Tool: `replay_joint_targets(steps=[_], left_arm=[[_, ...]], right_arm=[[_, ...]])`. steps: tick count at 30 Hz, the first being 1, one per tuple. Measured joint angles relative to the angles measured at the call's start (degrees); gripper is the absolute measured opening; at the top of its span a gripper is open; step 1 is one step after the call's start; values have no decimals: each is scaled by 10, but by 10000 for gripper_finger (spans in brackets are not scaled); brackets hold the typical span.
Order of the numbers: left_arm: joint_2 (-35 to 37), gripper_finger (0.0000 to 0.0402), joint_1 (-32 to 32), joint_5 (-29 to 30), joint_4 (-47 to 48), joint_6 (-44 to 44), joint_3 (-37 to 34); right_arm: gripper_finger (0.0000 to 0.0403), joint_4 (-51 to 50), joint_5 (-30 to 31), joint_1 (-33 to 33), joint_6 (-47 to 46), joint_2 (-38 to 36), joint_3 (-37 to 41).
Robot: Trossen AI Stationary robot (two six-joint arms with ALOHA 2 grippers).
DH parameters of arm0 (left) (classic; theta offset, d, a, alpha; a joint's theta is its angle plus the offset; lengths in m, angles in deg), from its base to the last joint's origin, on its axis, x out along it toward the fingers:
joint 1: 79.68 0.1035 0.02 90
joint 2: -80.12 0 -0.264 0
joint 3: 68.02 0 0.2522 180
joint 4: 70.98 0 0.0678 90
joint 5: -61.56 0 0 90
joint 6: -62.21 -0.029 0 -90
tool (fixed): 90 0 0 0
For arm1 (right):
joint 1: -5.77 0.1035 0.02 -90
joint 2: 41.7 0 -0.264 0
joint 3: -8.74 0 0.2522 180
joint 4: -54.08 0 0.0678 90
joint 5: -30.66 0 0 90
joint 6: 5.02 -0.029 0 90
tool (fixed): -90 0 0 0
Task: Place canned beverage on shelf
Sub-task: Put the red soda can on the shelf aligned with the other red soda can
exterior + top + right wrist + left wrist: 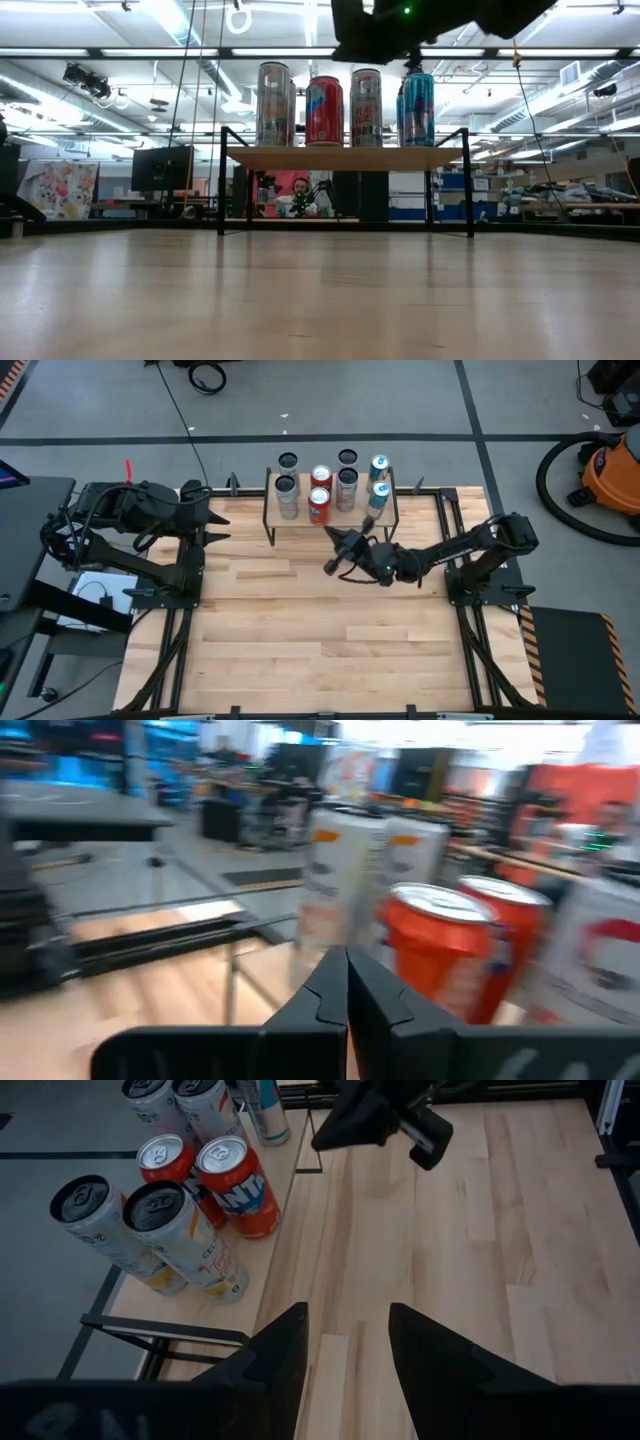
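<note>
The cans (320, 488) all stand upright on the shelf (272, 518), which sits at the table's (320, 650) 12 o'clock edge in the high view. I count eight, in two rows: silver ones at the 9 o'clock end, two red ones (238, 1185) next, a dark-topped pair, then two blue ones (378, 480) at the 3 o'clock end. No can shows on the bare table or in either gripper, so the placing looks done or between rounds.

A can like these should handle as stiff while full, with some weight, and smooth enough on its painted wall to slip. I judge the best hold is across the middle of the body, jaws square to it, not on the rim or lid. The wall may dent under a hard squeeze. They stand touching or just beside one another, so a careless pass could tip a neighbour.

The right gripper (338, 552) hovers just off the shelf's 6 o'clock side, fingers pressed together on nothing. The left gripper (216, 525) waits at the shelf's 9 o'clock, fingers apart and empty.
</note>
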Motion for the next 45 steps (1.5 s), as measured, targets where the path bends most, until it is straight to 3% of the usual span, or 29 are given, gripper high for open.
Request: replay_joint_targets(steps=[4, 9, 14, 17, 21, 28, 45], left_arm=[[0, 151, 0, 0, 0, 0, 0], [0, 151, 0, 0, 0, 3, 0], [0, 150, 0, 0, 0, 3, 0], [0, 151, 0, 0, -1, 3, 0], [0, 151, 0, 0, 0, 3, 0], [0, 151, 0, 1, 2, 0, 0], [0, 151, 0, 0, 2, -6, 0]], right_arm=[[4, -5, -91, -33, -16, 0, 0], [4, 0, -135, -55, -47, 10, -1], [3, 8, -160, -63, -48, 81, -35], [3, 12, -136, -47, -12, 121, -80], [3, 12, -10, -30, 13, 153, -122], [3, 24, 55, -32, 11, 181, -142], [3, 12, 109, -49, 13, 184, -142]])
